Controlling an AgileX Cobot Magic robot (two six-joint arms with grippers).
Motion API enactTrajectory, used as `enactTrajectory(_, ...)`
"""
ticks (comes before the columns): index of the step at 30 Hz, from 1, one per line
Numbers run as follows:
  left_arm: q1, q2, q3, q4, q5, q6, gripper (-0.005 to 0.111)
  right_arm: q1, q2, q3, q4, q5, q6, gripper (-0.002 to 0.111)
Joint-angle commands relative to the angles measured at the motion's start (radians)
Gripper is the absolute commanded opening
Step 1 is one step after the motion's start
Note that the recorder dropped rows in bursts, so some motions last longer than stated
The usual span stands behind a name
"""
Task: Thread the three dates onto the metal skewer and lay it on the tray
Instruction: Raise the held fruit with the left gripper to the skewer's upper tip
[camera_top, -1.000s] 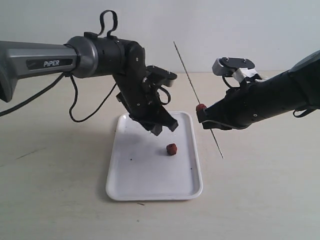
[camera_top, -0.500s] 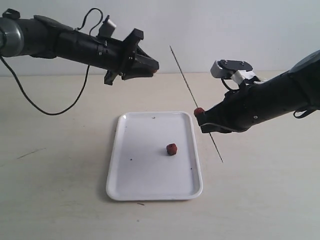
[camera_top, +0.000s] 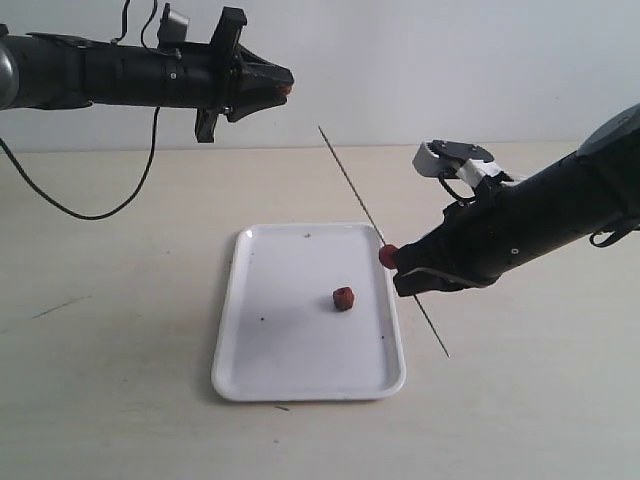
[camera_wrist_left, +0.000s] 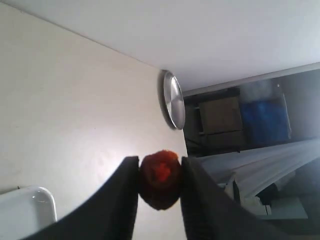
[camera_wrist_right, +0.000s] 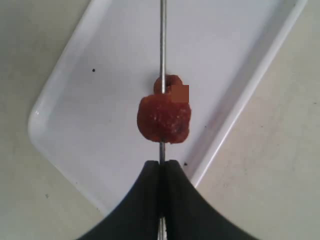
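Left hand (camera_top: 283, 88), one date (camera_wrist_left: 160, 179) (of three)

Soft, even light from above fills the exterior view; the tray (camera_top: 290, 350) shows no glare and casts only a thin, faint shadow along its near edge. In the left wrist view the held date (camera_wrist_left: 160, 179) is blurred and the room behind it bright. Over the tray, 1 blocky smear mars the skewered date (camera_wrist_right: 164, 120); the skewer (camera_wrist_right: 162, 40) stays sharp.
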Motion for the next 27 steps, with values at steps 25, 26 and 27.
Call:
enactTrajectory(25, -0.042, -0.013, 0.005, 0.058, 0.012, 0.008, 0.029, -0.004, -0.006, 0.004, 0.171, 0.049, -0.188, 0.000)
enactTrajectory(26, -0.042, -0.013, 0.005, 0.058, 0.014, 0.008, 0.029, -0.004, -0.006, 0.004, 0.171, 0.047, -0.188, 0.000)
enactTrajectory(27, -0.042, -0.013, 0.005, 0.058, 0.014, 0.008, 0.029, -0.004, -0.006, 0.004, 0.171, 0.042, -0.188, 0.000)
